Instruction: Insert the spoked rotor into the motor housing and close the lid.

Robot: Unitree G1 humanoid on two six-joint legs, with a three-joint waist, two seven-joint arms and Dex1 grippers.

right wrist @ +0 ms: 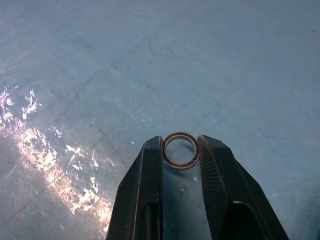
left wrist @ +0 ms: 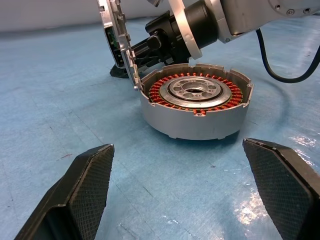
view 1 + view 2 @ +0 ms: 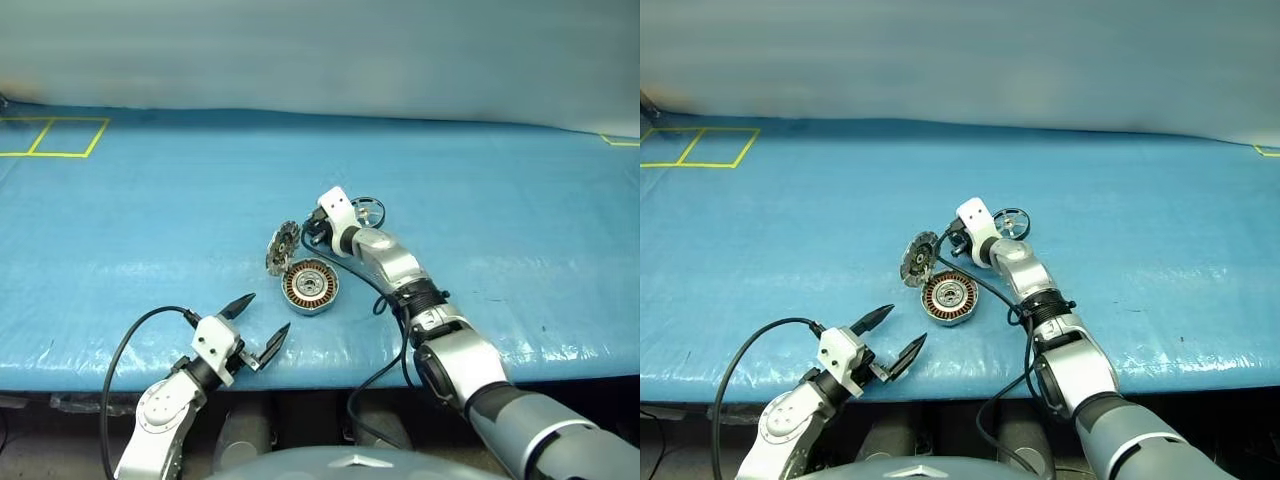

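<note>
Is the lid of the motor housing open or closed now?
Open. The lid stands up at the rim of the motor housing, and the copper windings show.

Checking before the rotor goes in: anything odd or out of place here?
Yes. The right gripper is pinching a small thin ring between its fingers, not the spoked rotor, which lies untouched on the blue mat beyond that arm. The motor housing sits flat, lid swung up, no rotor inside.

Desk (image 3: 150, 220): covered by a blue, slightly wrinkled sheet, wide and flat.
Tape marks (image 3: 55, 137): yellow lines forming squares at the far left corner; another yellow corner (image 3: 620, 141) at the far right.
Wall (image 3: 320, 50): plain pale grey behind the desk.
Light: glare patches on the sheet.
</note>
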